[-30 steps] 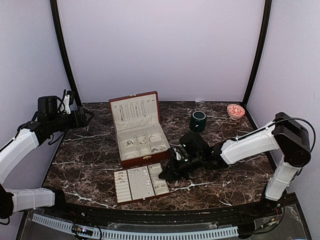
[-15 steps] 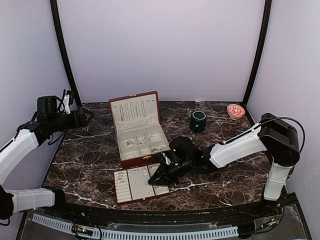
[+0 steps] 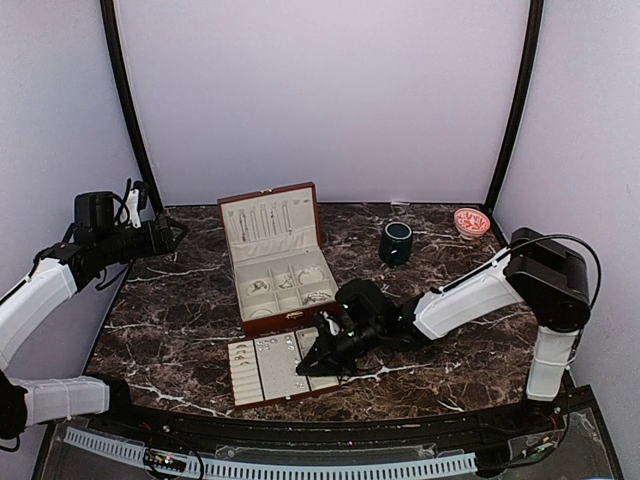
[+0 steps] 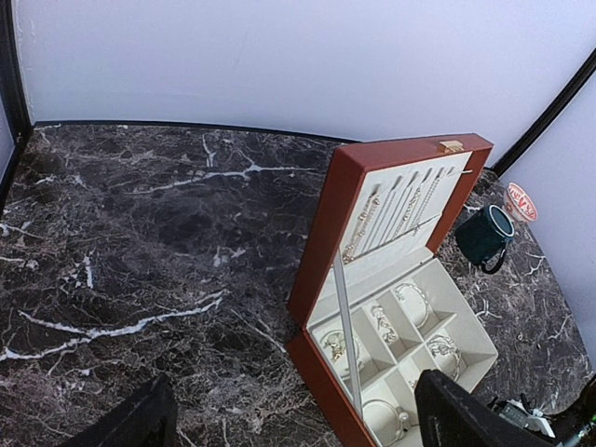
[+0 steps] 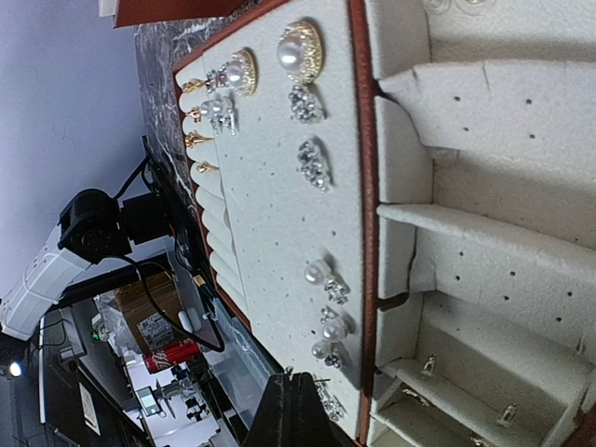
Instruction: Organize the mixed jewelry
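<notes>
From above, the mixed jewelry (image 3: 285, 284) lies as tiny silvery pieces in the compartments of the open reddish-brown box (image 3: 275, 322) and on the cream tray (image 3: 243, 371) just in front of it on the bench (image 3: 170, 310). My right jaws, clenched shut, hang over the tray's right end. My left jaws stand released, raised at the left edge

My left wrist view looks down into the box, with thin chains (image 4: 396, 209) on its lid

My right wrist view shows pearl earrings (image 5: 300, 47) on the tray's pad; whether my closed tips pinch anything I cannot tell
</notes>
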### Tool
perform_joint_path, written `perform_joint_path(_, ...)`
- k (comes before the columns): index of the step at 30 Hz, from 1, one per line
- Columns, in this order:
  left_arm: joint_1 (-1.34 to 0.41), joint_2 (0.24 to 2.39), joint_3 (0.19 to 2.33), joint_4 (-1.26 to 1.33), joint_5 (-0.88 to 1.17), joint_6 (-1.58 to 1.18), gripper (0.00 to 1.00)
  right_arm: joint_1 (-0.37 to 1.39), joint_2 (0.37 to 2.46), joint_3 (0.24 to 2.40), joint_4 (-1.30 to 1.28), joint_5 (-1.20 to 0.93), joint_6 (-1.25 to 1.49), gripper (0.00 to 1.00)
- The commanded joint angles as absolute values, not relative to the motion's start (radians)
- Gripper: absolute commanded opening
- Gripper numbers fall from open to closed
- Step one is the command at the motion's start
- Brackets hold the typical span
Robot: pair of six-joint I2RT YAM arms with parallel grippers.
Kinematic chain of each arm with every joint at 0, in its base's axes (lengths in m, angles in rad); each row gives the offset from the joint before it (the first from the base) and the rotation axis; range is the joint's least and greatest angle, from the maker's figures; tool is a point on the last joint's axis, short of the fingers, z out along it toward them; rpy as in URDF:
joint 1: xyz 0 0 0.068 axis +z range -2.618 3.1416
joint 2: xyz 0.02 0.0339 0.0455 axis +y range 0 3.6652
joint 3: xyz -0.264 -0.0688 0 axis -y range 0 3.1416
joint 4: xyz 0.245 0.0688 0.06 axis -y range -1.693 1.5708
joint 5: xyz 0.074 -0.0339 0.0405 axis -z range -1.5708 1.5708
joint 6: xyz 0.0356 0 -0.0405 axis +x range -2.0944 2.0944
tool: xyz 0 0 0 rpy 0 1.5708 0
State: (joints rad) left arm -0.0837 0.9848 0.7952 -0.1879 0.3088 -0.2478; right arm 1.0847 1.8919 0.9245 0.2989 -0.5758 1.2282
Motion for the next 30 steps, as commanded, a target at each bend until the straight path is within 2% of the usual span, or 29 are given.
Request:
perform_joint_path(1, -0.090, 0.973, 0.778, -0.168, 0.318, -0.246, 0.91, 1.095, 1.909, 0.918, 0.331, -0.588, 1.211, 0.00)
perform_joint_path(30, -0.090, 0.976, 0.778, -0.167, 0.319, -0.245, 0.91, 1.108, 1.917, 0.895, 0.336, -0.585, 1.236, 0.00)
